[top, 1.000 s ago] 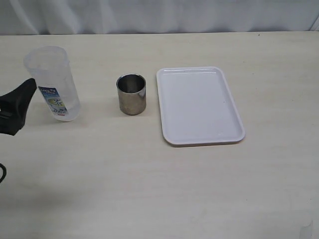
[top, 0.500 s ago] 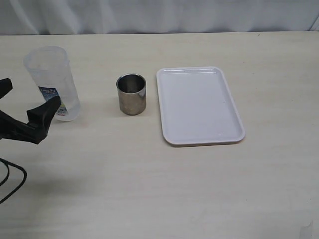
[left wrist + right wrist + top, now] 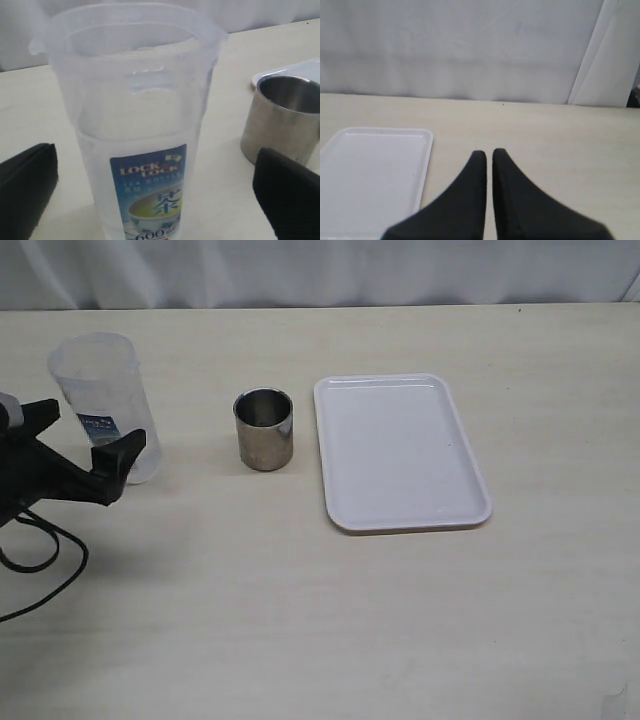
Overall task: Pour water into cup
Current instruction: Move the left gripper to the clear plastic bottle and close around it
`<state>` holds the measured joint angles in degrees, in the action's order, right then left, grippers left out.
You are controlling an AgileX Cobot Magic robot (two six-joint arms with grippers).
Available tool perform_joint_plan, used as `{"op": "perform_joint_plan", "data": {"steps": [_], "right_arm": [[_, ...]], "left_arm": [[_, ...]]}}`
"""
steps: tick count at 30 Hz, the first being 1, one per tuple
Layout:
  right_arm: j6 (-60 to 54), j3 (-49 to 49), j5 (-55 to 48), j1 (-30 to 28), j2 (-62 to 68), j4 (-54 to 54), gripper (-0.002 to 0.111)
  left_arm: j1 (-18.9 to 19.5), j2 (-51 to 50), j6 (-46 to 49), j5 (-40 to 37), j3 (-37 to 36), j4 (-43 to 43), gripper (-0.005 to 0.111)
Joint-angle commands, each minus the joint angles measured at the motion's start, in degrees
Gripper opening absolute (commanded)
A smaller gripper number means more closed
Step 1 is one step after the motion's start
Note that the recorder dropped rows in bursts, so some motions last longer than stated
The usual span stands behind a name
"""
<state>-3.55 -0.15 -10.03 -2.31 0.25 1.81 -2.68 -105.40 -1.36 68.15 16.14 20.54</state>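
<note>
Left claw (image 3: 92, 428) gapes, container (image 3: 100, 375) seemingly between its fingers (image 3: 285, 195).

On the surface (image 3: 300, 620) three things stand in a row — the container (image 3: 100, 380) at the left, the cup (image 3: 264, 428) in the middle, the tray (image 3: 398, 450) at the right. The water (image 3: 95, 170) sits in the container's lower part. The cup stands just beside the tray's left edge and well apart from the container. The left end effector (image 3: 88, 432) is at the container's near side — one finger on either side, neither touching. The right end effector (image 3: 489, 156) hangs over the surface, with the tray off to one side.
</note>
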Motion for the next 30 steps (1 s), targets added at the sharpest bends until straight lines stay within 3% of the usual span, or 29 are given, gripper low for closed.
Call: {"op": "perform_joint_plan", "data": {"steps": [1, 9, 17, 30], "right_arm": [[-0.2, 0.15, 6.27, -0.22, -0.25, 0.53, 0.004], [1.43, 0.15, 18.26, -0.22, -0.25, -0.06, 0.004], [11.35, 0.15, 19.8, -0.22, -0.25, -0.06, 0.004], [13.47, 0.15, 25.98, -0.22, -0.25, -0.06, 0.004]], "left_arm": [[0.04, -2.49, 0.13, 1.29, 2.44, -0.45, 0.105], [0.04, -6.98, 0.13, 1.29, 6.59, -0.05, 0.105], [0.04, -8.78, 0.13, 1.81, 8.75, -0.19, 0.105], [-0.07, -12.09, -0.35, 1.81, 10.96, 0.39, 0.105]]}}
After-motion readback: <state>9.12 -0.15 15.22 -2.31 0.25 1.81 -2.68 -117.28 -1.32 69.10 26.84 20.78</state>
